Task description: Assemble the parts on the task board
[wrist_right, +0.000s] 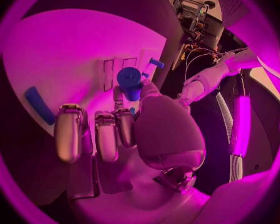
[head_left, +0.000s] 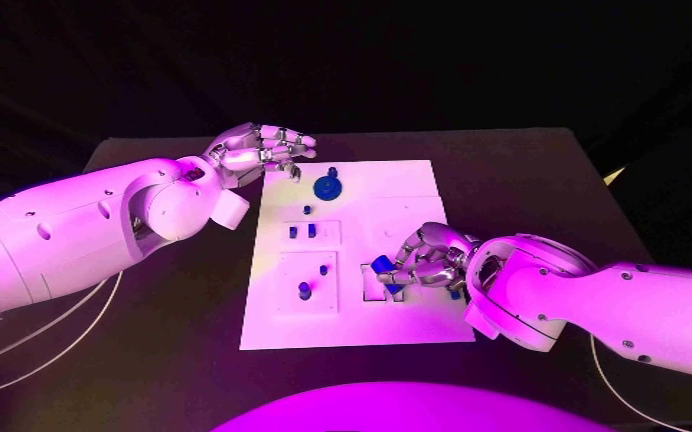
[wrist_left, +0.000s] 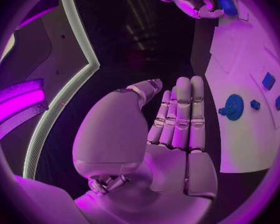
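Black table (head_left: pixel 548 167) under a dark room carries the white task board (head_left: pixel 389 187) at its middle. At the board's far left corner the left hand (head_left: pixel 264 149) hovers with fingers held loosely together, holding nothing. A round blue part (head_left: pixel 329 187) lies just beside it. Over the board's near right side, the right hand (head_left: pixel 428 257) pinches a blue cylinder part (wrist_right: pixel 130 78).
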